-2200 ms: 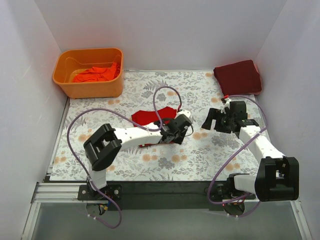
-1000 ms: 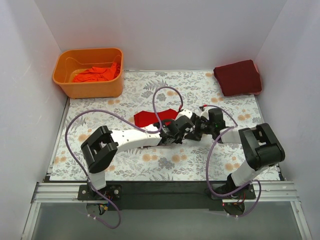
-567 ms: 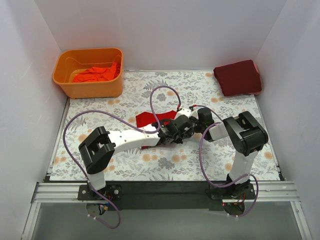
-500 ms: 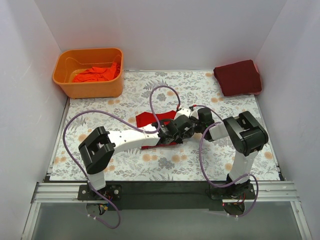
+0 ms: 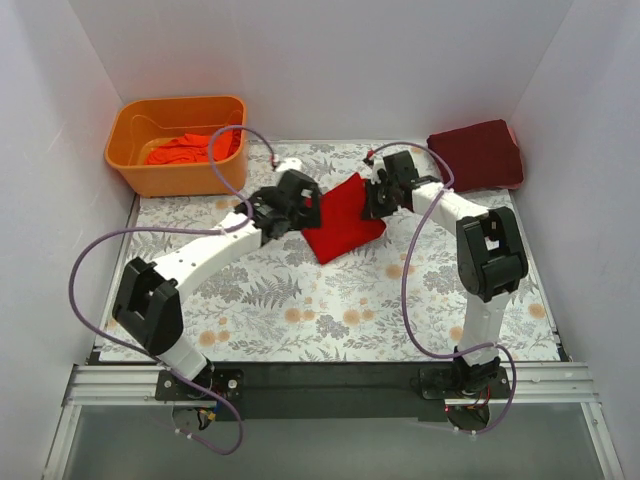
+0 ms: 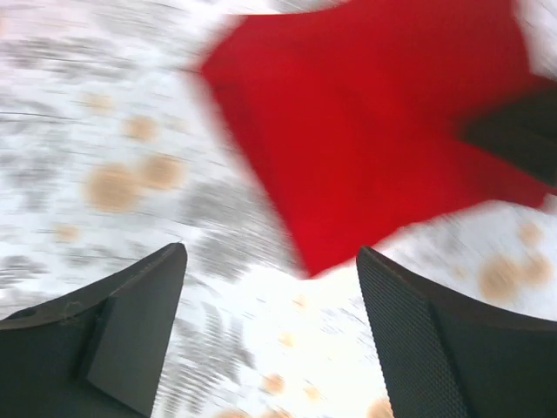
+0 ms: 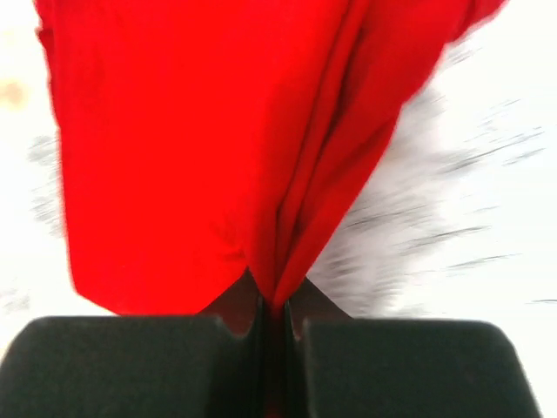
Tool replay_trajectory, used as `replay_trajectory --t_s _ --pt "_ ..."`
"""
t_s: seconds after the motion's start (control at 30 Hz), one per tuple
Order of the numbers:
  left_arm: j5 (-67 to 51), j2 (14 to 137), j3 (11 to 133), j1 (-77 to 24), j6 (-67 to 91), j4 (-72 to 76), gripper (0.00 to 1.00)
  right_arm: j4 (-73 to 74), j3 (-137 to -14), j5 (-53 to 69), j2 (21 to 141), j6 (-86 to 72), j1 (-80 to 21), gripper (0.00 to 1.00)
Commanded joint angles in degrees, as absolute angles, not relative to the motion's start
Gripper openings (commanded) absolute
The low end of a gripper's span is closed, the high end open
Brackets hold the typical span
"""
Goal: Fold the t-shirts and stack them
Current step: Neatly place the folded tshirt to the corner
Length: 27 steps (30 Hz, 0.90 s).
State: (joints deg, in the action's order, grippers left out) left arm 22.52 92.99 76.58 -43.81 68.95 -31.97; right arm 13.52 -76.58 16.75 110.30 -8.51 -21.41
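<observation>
A bright red t-shirt [image 5: 340, 222] hangs folded over the middle of the floral mat, a little toward the back. My right gripper [image 5: 376, 200] is shut on its right edge, and the right wrist view shows the red cloth [image 7: 200, 131] bunched between the closed jaws [image 7: 274, 324]. My left gripper [image 5: 307, 207] is just left of the shirt, open and empty. In the left wrist view the red shirt [image 6: 374, 131] lies ahead of the spread fingers [image 6: 130, 322]. A folded dark maroon t-shirt [image 5: 476, 154] rests at the back right. An orange-red t-shirt [image 5: 190, 150] lies in the tub.
The rigid orange tub [image 5: 180, 178] stands at the back left corner of the mat. White walls close in the back and both sides. Purple cables [image 5: 110, 250] loop above the mat from both arms.
Both arms swung from the mat's centre toward the back. The left gripper opened and let go of the red shirt. The right gripper shut on it and drew it back.
</observation>
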Motion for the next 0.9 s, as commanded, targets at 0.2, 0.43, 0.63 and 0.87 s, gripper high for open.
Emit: replay_trajectory --t_s 0.2,0.43,0.63,0.87 --pt "14.5 85.8 58.2 -31.8 71.0 -30.5 0.84 34.1 -103.6 -7.2 120.8 15.5 -13.8 0.01" --pt "9.1 83.9 46.7 -31.7 72.8 -26.8 0.83 34.5 -120.0 -12.8 127.8 22.1 -8.0 0.01" --pt "5.8 83.7 48.5 -31.7 72.9 -31.2 0.82 31.4 -132.4 -11.2 133.2 20.1 -2.2 0.01" --pt "2.6 86.0 51.5 -31.8 73.9 -33.7 0.82 24.5 -131.3 -7.6 132.8 15.6 5.1 0.01"
